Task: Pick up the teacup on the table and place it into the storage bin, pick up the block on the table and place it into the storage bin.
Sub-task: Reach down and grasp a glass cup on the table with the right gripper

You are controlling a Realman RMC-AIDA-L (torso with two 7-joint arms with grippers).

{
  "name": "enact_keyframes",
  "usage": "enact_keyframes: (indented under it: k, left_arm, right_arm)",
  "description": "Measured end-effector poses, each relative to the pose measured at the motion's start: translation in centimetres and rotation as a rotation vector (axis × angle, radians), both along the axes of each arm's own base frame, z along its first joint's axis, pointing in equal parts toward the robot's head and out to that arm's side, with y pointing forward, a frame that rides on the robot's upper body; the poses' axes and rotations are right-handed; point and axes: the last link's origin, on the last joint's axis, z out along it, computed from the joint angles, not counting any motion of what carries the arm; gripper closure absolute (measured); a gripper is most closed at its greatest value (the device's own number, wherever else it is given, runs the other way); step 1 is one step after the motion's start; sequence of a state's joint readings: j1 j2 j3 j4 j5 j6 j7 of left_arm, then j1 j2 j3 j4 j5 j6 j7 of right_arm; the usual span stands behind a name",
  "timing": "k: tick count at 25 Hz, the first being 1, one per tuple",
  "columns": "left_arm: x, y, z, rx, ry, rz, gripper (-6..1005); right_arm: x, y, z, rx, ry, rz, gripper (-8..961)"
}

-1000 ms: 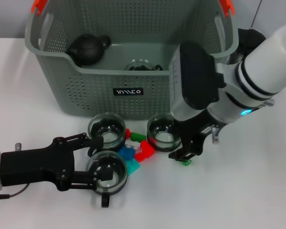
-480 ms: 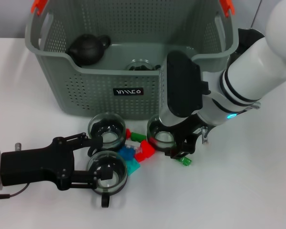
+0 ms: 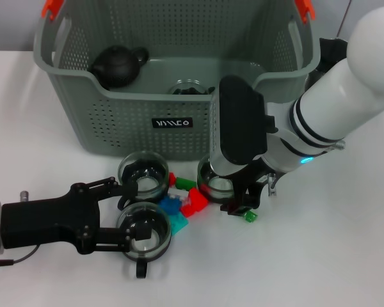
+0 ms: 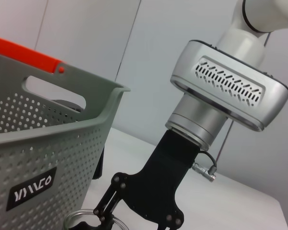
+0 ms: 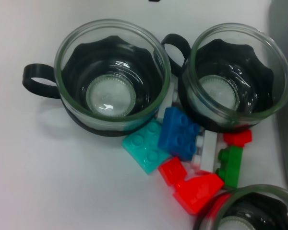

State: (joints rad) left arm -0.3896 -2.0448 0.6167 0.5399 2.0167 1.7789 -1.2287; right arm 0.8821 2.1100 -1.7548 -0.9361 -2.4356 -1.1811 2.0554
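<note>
The left gripper (image 3: 129, 214) is open around the teacup (image 3: 143, 231) in front of the storage bin (image 3: 160, 121). The right gripper (image 3: 238, 201) hangs over the bin-front blocks (image 3: 185, 203); it is partly open.

White arms, black tools (image 3: 246, 203)

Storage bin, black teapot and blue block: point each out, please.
storage bin (image 3: 115, 121), head view, on its perforated front wall.
black teapot (image 3: 115, 66), head view, on its round body inside the bin.
blue block (image 5: 180, 134), right wrist view, on its studded top face.
</note>
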Motion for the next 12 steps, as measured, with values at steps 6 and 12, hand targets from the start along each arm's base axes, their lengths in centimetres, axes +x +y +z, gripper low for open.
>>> enact_keyframes:
  k: [6, 12]
  left_arm:
    - [-0.04, 0.01, -0.02, 0.0, 0.003, 0.002, 66]
    - [-0.04, -0.02, -0.06, -0.002, 0.001, 0.003, 66]
  right_arm:
    - [0.25, -0.1, -0.24, -0.001, -0.006, 0.0, 299]
    - [0.29, -0.19, -0.34, -0.002, -0.01, -0.002, 300]
